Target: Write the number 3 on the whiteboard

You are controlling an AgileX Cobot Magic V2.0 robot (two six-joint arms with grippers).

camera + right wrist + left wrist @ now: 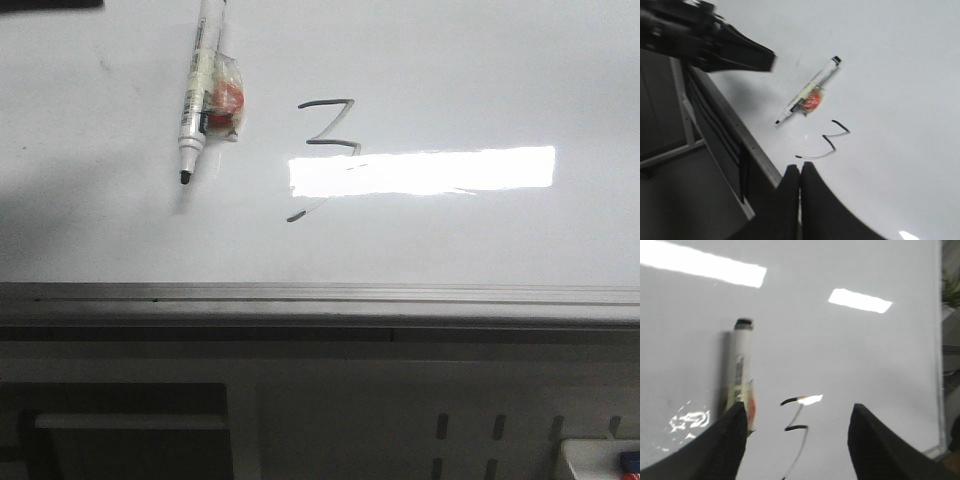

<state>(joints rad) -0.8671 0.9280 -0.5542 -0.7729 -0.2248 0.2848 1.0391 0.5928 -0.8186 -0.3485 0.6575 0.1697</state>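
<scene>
The whiteboard (480, 80) lies flat, with a bright rectangular light reflection. The number 3 (326, 104) is drawn in thin black strokes at its middle; the reflection partly washes out its lower curve. A white uncapped marker (205, 85) with a red-orange label lies on the board left of the 3. My left gripper (797, 407) hovers open and empty above the board, with the 3 (796, 427) between its fingers and the marker (740, 370) beside one finger. My right gripper (800, 169) is shut and empty and held away from the 3 (840, 125).
The board's silver frame edge (320, 293) runs along the front. Below it are a grey rack and a white box (600, 460) at the bottom right. My left arm (715, 45) shows dark in the right wrist view, above the board's left side.
</scene>
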